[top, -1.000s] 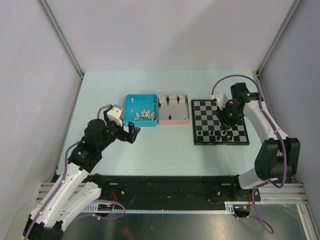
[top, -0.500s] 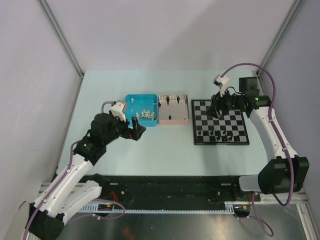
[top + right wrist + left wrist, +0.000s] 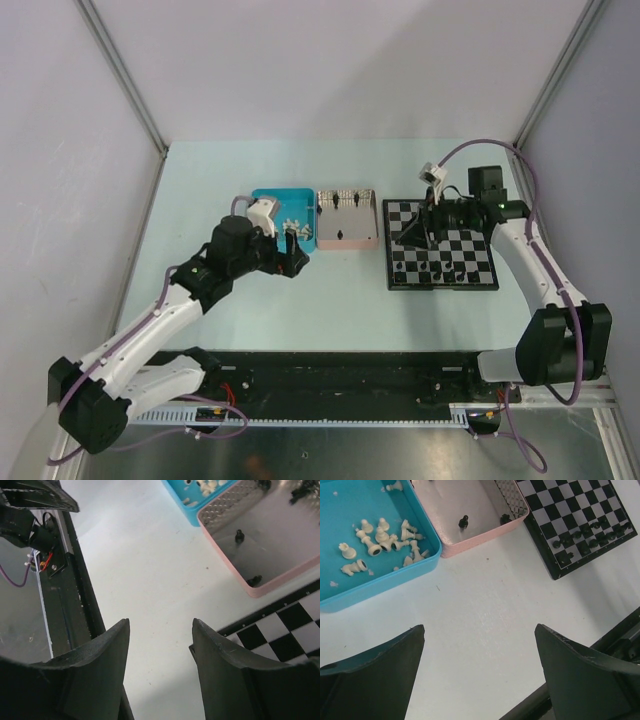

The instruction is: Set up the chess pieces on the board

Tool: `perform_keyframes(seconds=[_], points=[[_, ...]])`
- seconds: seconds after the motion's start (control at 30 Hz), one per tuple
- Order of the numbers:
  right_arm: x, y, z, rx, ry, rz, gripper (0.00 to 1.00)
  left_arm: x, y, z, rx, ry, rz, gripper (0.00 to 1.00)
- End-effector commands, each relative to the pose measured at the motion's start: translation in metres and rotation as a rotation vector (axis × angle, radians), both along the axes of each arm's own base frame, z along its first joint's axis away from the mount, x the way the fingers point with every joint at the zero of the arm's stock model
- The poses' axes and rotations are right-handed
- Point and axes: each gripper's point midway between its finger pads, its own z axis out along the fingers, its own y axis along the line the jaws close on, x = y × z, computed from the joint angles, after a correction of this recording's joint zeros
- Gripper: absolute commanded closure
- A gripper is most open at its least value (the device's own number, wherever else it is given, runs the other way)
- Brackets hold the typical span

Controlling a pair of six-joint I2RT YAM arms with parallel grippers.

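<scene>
The board (image 3: 472,240) lies right of centre, with black chess pieces (image 3: 440,268) on its near rows; it also shows in the left wrist view (image 3: 570,510). White chess pieces (image 3: 380,545) lie loose in a blue tray (image 3: 266,213). A few black pieces (image 3: 464,521) sit in a pink tray (image 3: 350,228). My left gripper (image 3: 290,255) is open and empty over bare table just in front of the blue tray. My right gripper (image 3: 412,232) is open and empty above the board's left edge, pointing toward the pink tray.
The two trays stand side by side left of the board. In the right wrist view the pink tray (image 3: 280,545) holds several black pieces (image 3: 240,535), and the board's corner (image 3: 285,635) is at lower right. A black rail (image 3: 65,580) runs along the table's near edge.
My left arm has reached right and forward toward the trays. My right gripper has left the board's pieces, risen and swung left to the board's left edge. Both stay open.
</scene>
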Motion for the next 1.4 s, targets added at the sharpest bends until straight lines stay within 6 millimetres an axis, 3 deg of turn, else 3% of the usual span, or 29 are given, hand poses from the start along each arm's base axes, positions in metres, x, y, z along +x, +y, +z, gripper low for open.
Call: perform_keyframes(seconds=[0.0, 0.13, 0.17, 0.23, 0.33, 0.57, 0.7, 0.87, 1.17, 1.33, 1.37], points=[[-0.012, 0.020, 0.009, 0.026, -0.115, 0.139, 0.42, 0.014, -0.003, 0.020, 0.009, -0.071, 0.026, 0.04], [-0.027, 0.051, -0.006, -0.054, -0.250, 0.300, 0.34, 0.016, 0.005, 0.019, 0.072, -0.122, 0.014, 0.03], [-0.039, 0.066, -0.010, -0.074, -0.274, 0.367, 0.31, 0.015, 0.009, 0.021, 0.081, -0.142, 0.019, 0.03], [-0.042, 0.074, -0.019, -0.132, -0.338, 0.417, 0.15, 0.015, 0.016, 0.022, 0.107, -0.170, 0.017, 0.02], [-0.042, 0.090, -0.026, -0.167, -0.436, 0.488, 0.00, 0.014, 0.029, 0.024, 0.144, -0.214, 0.027, 0.00], [-0.019, 0.113, -0.033, -0.213, -0.603, 0.523, 0.00, 0.010, 0.066, 0.021, 0.285, -0.305, 0.084, 0.00], [-0.015, 0.121, -0.055, -0.291, -0.625, 0.563, 0.00, 0.009, 0.077, 0.015, 0.317, -0.312, 0.123, 0.00], [-0.007, 0.122, -0.063, -0.317, -0.575, 0.531, 0.04, 0.011, 0.089, 0.014, 0.363, -0.313, 0.176, 0.00], [0.026, 0.120, -0.092, -0.428, -0.521, 0.436, 0.13, 0.007, 0.091, 0.019, 0.347, -0.331, 0.178, 0.00], [0.047, 0.123, -0.099, -0.436, -0.505, 0.428, 0.19, 0.007, 0.088, 0.016, 0.344, -0.321, 0.165, 0.00], [0.056, 0.125, -0.093, -0.431, -0.520, 0.419, 0.20, 0.007, 0.088, 0.017, 0.344, -0.325, 0.164, 0.00]])
